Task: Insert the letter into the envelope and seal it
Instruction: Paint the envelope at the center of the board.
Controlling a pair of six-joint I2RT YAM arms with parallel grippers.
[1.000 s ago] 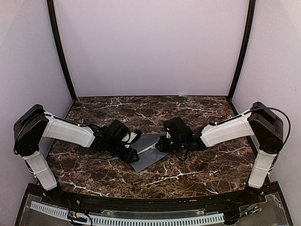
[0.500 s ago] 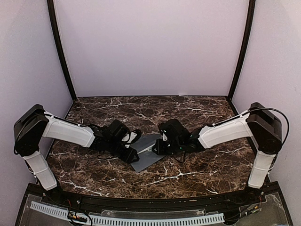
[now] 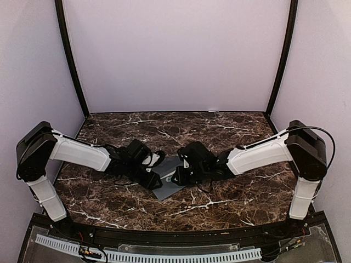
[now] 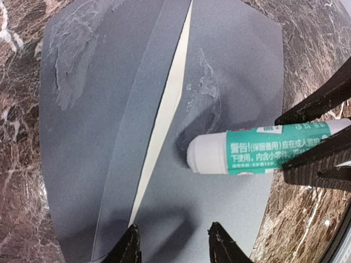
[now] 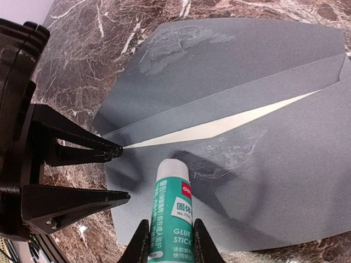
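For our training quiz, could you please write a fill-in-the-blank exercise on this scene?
The right gripper is ____ on the glue stick.
The stick's tip touches the ____ envelope.
The letter shows as a ____ sliver at the envelope's mouth.
The left gripper is ____, holding nothing.
Missing: shut; grey; cream; open.
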